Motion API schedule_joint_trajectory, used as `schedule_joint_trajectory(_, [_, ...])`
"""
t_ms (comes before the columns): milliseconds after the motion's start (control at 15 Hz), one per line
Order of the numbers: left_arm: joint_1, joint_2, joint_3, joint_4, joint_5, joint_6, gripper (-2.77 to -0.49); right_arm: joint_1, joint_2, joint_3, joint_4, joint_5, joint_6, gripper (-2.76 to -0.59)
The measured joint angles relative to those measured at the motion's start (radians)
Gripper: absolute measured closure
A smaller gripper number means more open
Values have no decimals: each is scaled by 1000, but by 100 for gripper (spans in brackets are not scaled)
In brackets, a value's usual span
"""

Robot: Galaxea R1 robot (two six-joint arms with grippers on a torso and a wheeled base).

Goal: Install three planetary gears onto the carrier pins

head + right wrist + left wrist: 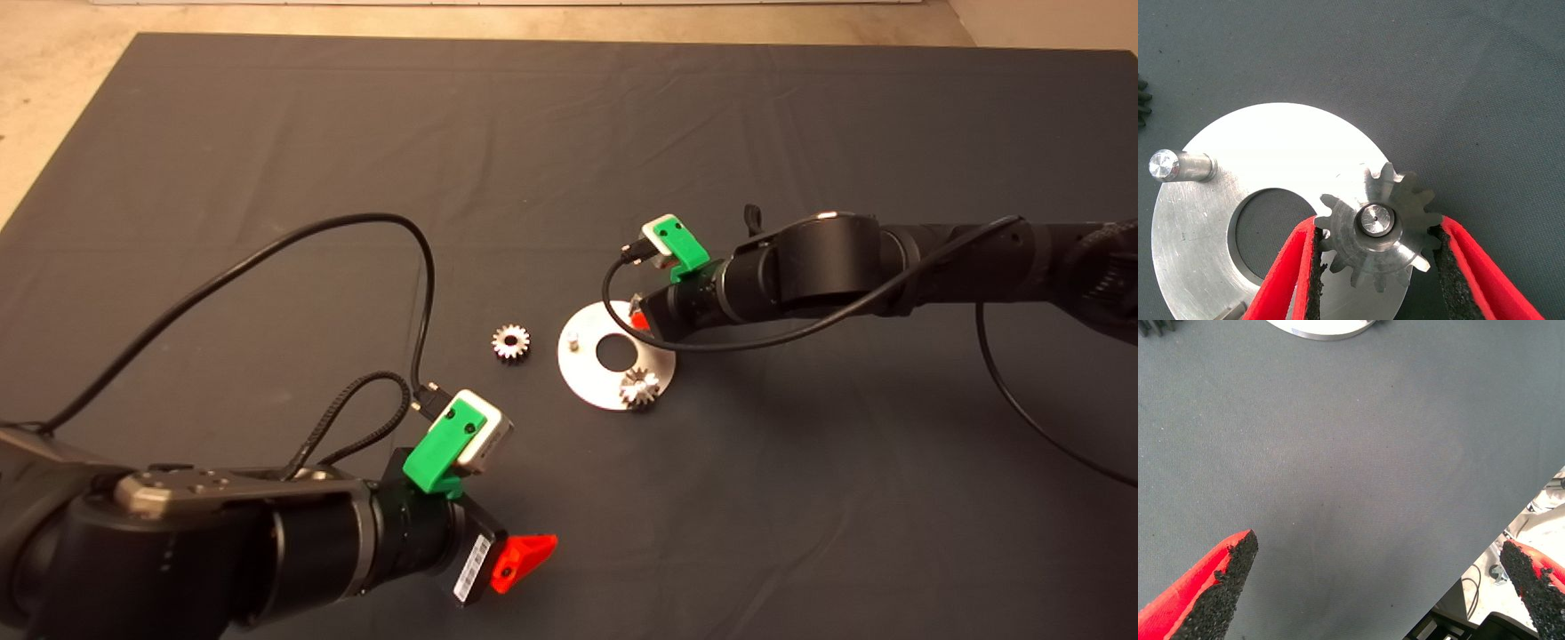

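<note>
The silver carrier disc [594, 384] lies mid-mat. My right gripper [637, 315] is over its far right part, shut on a planetary gear [1378, 227] that sits on a pin; the pin's tip shows in the gear's centre hole. The arm hides this gear in the head view. A second gear [640, 388] sits on the disc's near pin. The third pin [573, 340] stands bare and also shows in the right wrist view [1178, 167]. A loose gear [511, 342] lies on the mat left of the disc. My left gripper [524, 556] is open and empty, near the mat's front.
Black cables loop from both wrists: one arcs over the mat [373, 218] left of the loose gear, one hangs beside the disc [609, 284]. The left wrist view shows bare mat [1351, 467], the disc's edge [1321, 328] and the mat's edge with the floor beyond [1531, 520].
</note>
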Motion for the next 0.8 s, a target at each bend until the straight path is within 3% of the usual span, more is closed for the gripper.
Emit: schedule_joint_trajectory(800, [0, -1, 0, 0, 0, -1, -264, 0, -2, 0, 0, 3, 0, -109])
